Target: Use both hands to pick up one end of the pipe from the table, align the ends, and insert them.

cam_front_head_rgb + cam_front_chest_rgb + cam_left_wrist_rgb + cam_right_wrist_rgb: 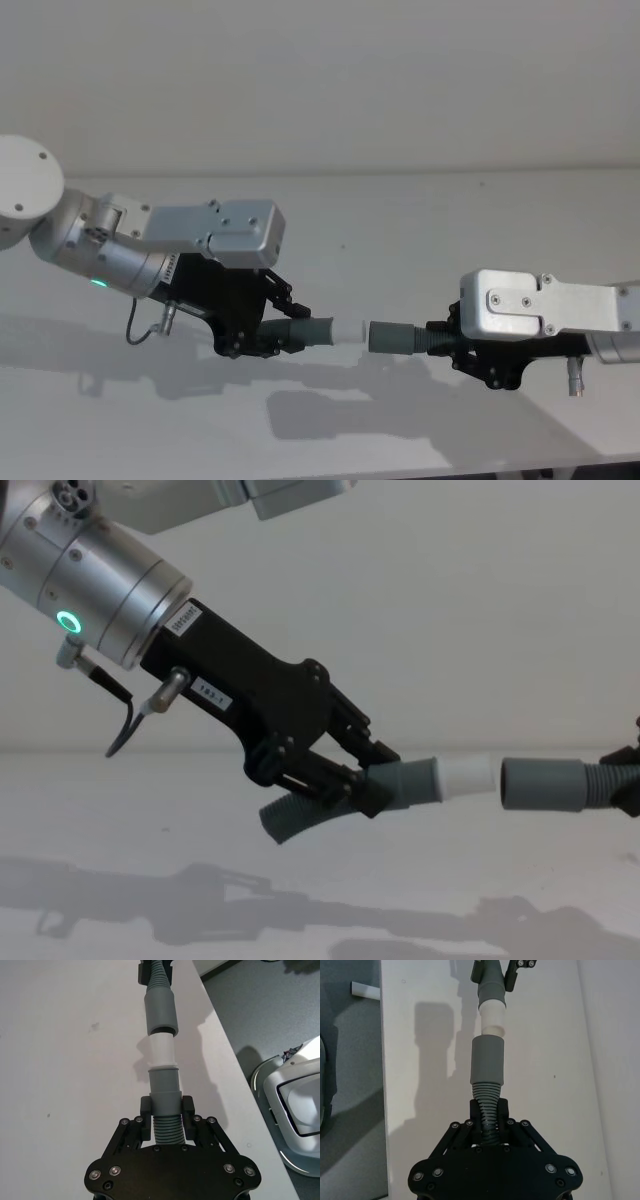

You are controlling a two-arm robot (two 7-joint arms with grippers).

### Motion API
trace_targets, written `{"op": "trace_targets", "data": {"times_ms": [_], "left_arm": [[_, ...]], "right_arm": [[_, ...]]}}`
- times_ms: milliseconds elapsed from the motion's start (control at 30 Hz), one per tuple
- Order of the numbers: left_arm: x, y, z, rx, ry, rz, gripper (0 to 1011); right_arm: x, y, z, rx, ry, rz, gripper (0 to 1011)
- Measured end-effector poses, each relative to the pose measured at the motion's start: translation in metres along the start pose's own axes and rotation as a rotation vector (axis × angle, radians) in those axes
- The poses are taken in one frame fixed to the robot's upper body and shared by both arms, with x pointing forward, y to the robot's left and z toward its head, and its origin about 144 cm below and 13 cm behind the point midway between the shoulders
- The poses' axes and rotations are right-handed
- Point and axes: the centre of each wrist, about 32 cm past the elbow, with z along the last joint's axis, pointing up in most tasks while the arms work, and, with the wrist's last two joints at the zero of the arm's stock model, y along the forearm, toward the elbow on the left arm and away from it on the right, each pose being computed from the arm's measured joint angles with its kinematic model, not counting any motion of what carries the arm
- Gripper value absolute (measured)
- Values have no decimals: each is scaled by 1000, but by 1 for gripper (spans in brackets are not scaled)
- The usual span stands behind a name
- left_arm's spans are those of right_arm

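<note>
Two black two-fingered grippers mid-air | left gripper (268,335) clamps grey ribbed hose with white plug tip (345,329) | right gripper (455,345) clamps grey ribbed hose with wide smooth cuff (397,337) | ends aligned between jaws, just apart, above white-grey table (400,220)

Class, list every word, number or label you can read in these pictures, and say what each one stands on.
None can be read for certain.
Two small white labels on the left gripper, chest view: print too small to read.
Right gripper, both pipe pieces, table: no text.
</note>
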Motion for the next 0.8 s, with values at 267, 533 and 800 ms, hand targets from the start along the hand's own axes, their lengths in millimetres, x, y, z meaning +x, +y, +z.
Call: {"op": "trace_targets", "data": {"times_ms": [267, 533, 800], "left_arm": [[1, -3, 1, -5, 0, -8, 327], [3, -5, 2, -8, -2, -12, 327], [4, -7, 3, -9, -5, -19, 327]], "right_arm": [[0, 0, 1, 3, 2, -2, 160], [0, 0, 1, 8, 6, -2, 160], [1, 0, 3, 21, 7, 1, 160]]}}
